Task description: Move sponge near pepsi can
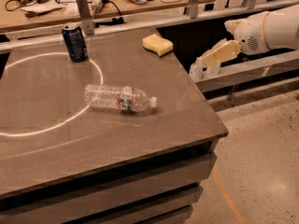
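Note:
The pale yellow sponge [157,44] lies on the dark table [140,139] near its far right edge. The dark blue pepsi can [74,42] stands upright at the far left, on a white circle line, well apart from the sponge. My gripper [209,59] hangs in the air off the table's right side, to the right of the sponge and slightly nearer the camera, not touching it. It holds nothing that I can see.
A clear plastic bottle [119,98] with a red-green label lies on its side mid-table, cap pointing right. A cluttered workbench [42,13] and a metal rail [140,22] run behind the table. Small white objects [196,71] sit on a ledge below the gripper.

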Controlling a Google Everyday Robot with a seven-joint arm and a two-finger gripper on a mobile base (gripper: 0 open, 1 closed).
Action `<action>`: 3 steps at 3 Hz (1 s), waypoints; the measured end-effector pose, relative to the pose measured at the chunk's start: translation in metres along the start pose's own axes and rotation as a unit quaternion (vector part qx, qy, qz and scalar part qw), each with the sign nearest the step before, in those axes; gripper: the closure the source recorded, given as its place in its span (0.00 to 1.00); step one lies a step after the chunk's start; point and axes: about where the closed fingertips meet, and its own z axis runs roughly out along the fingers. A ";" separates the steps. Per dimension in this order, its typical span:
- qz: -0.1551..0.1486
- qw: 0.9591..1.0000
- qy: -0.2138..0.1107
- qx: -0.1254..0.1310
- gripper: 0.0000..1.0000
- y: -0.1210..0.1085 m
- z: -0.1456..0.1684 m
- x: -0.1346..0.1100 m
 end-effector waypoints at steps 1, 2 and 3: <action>0.001 1.000 -0.002 -0.006 0.00 -0.013 0.023 0.011; 0.007 1.000 -0.001 -0.002 0.00 -0.029 0.048 0.022; 0.013 1.000 0.010 0.022 0.00 -0.044 0.069 0.025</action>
